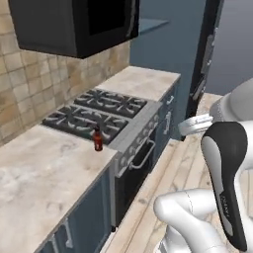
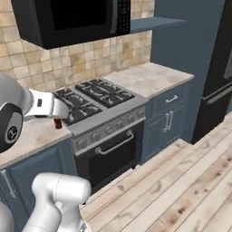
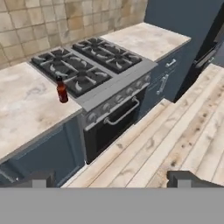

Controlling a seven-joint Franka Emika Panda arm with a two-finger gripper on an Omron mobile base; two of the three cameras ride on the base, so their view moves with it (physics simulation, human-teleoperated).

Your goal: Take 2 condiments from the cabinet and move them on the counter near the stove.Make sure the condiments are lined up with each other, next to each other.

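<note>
One of the condiments, a slim red hot-sauce bottle point(image 1: 98, 139) point(image 3: 62, 90), stands upright on the beige counter point(image 1: 39, 173) point(image 3: 26, 105), just left of the stove's point(image 1: 99, 111) point(image 2: 95, 95) point(image 3: 87, 65) front corner. In the right base view my arm covers all but the base of the bottle point(image 2: 57, 123). My gripper point(image 3: 111, 181) hangs out over the floor in front of the range, well back from the bottle. It is open, with nothing between its fingers. The cabinet is in view.
A black microwave point(image 1: 74, 24) point(image 2: 77, 20) hangs over the stove, with a blue-grey shelf board point(image 2: 156, 22) beside it. The oven door has a silver handle point(image 3: 122, 114). A tall dark appliance point(image 2: 217, 81) stands at the far right. Wooden floor point(image 3: 175, 131) lies before the cupboards.
</note>
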